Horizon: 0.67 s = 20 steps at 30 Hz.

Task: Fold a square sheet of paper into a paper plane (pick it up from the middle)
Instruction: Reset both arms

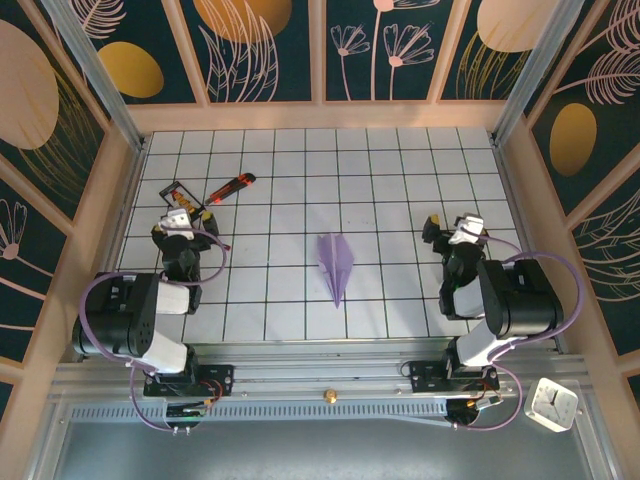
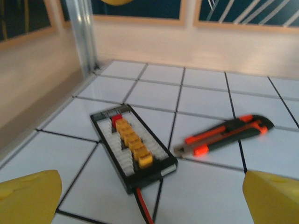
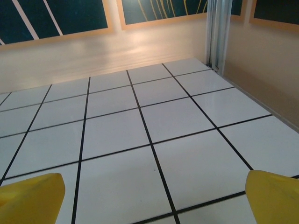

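There's the paper plane, folded, on the worktop between the arms; left pincer and right pincer both gape wide, empty; folding looks done; next move, I'd say: just stay clear.

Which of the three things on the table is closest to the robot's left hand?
The black board with yellow plugs, right before the left hand. The red-orange knife lies farther off, and the purple paper plane sits mid-table.
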Motion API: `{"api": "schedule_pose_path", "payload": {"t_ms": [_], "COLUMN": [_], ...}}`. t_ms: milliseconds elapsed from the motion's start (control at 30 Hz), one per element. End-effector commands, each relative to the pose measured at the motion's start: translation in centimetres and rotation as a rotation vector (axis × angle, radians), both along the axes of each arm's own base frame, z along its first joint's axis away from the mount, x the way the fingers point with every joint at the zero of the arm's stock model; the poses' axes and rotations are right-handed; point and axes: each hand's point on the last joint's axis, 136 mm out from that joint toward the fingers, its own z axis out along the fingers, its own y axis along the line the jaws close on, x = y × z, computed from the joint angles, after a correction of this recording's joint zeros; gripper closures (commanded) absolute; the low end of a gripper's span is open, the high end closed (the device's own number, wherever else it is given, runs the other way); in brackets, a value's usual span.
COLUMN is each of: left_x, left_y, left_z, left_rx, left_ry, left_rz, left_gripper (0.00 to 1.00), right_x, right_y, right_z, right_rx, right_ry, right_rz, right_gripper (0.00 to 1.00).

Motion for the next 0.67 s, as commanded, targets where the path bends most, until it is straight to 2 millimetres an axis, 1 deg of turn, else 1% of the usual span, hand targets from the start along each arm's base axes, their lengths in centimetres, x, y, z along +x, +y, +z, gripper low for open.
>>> {"api": "schedule_pose_path", "payload": {"t_ms": [0,100,200,267,333,400,500,533,633], "left_x": [0.2,-0.2,-1.3,-2.3,-2.9,-2.9,-1.8,-1.4,-0.8], "left_y": [-0.7,-0.2,0.4,0.0,-0.9,-1.7,-3.2,-3.3,-2.7], "left_z": [1.8,2.0,2.5,2.9,3.4,3.3,2.8,2.6,2.4], "left_rx": [0.002,-0.002,-0.009,-0.004,0.01,0.024,0.05,0.051,0.04], "left_ry": [-0.091,-0.106,-0.145,-0.181,-0.212,-0.207,-0.164,-0.149,-0.134], "left_rz": [-0.05,-0.021,0.015,-0.013,-0.067,-0.119,-0.205,-0.212,-0.176], "left_gripper": [0.01,0.01,0.01,0.01,0.01,0.01,0.01,0.01,0.01], "right_x": [0.6,0.7,0.7,0.7,0.6,0.7,0.7,0.8,0.7], "right_y": [-0.5,-0.4,-0.3,-0.4,-0.3,-0.3,-0.3,-0.3,-0.3], "right_z": [1.1,1.2,1.2,1.2,1.1,1.2,1.1,1.1,1.1], "right_rx": [0.018,0.012,0.006,0.007,0.006,0.006,0.008,0.009,0.008], "right_ry": [-0.04,-0.04,-0.039,-0.041,-0.039,-0.04,-0.035,-0.037,-0.037], "right_rz": [-0.003,-0.002,-0.003,-0.005,-0.003,-0.003,0.001,-0.001,-0.001], "right_gripper": [0.01,0.01,0.01,0.01,0.01,0.01,0.01,0.01,0.01]}}
